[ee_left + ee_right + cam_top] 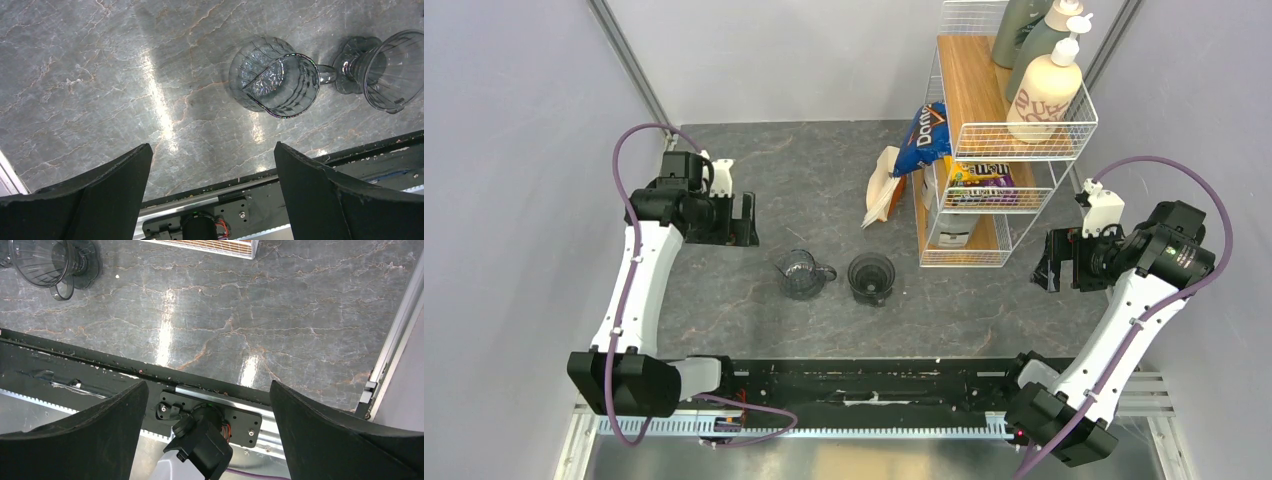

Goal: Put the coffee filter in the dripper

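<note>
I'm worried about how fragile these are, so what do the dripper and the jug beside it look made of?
The dripper looks like smoky see-through plastic or glass, glossy and ribbed; the table shows through it. The jug looks like clearer glass, with bright glints on its patterned base, though clear plastic is possible.
</note>
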`<state>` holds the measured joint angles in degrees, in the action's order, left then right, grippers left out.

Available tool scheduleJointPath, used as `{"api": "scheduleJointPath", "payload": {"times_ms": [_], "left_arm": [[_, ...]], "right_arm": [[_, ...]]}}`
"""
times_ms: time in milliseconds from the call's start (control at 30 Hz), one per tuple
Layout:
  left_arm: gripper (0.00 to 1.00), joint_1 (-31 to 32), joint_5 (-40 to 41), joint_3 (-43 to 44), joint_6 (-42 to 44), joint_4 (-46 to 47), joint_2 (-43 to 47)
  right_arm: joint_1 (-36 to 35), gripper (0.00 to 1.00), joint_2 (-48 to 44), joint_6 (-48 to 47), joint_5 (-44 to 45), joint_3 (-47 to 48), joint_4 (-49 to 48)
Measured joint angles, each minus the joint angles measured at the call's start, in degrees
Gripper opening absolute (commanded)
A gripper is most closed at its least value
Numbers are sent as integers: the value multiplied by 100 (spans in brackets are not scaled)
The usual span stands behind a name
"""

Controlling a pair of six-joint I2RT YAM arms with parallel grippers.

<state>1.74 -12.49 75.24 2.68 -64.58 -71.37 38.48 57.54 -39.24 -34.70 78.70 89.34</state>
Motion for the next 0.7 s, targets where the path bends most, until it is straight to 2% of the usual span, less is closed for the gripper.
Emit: {"api": "scheduleJointPath", "payload": {"times_ms": [267,467,700], "left_arm": [[100,0,92,-52,-232,146,197],[100,0,109,-76,-483,219,271],[100,0,190,-203,-645,247,446]], "right_arm": [[-291,99,118,13,0,0,15],[-1169,99,57,153,192,-122,9],[-2260,99,-686,162,507,-623,42]]}}
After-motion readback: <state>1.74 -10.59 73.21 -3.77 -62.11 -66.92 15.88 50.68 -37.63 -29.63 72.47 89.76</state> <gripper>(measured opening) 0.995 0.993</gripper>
